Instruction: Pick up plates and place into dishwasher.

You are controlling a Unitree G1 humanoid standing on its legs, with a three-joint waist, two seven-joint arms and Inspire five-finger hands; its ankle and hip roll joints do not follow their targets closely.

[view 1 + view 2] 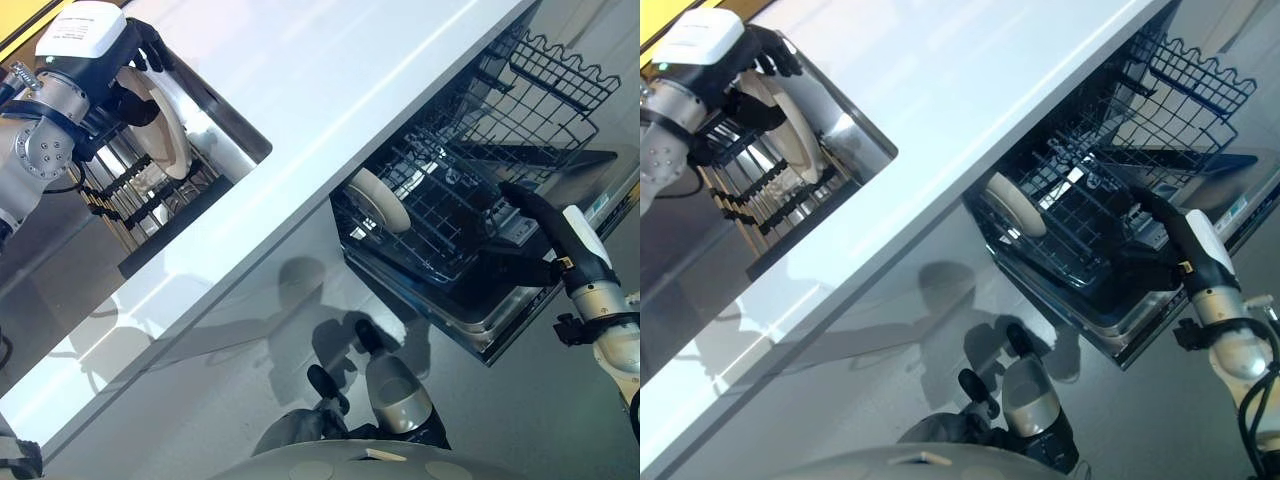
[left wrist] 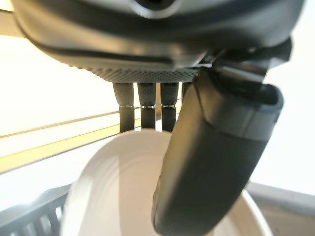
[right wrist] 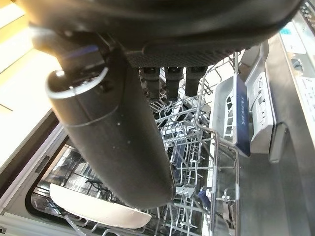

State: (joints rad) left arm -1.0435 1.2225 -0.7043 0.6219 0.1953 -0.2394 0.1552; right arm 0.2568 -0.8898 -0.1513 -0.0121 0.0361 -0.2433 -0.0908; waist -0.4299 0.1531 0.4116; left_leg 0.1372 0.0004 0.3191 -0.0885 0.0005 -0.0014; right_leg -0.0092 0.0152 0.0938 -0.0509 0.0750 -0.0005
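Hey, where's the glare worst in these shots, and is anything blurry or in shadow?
Left eye view: the white countertop is washed out by glare, and shadows fall on the grey cabinet front below. Left wrist view: the thumb and plate are soft, background overexposed. Right wrist view: the dishwasher rack is sharp and brightly lit.

Glossy white ceramic plate (image 1: 165, 120), coated wire rack (image 1: 470, 160), shiny steel sink (image 1: 215, 125), smooth white countertop (image 1: 330, 90).
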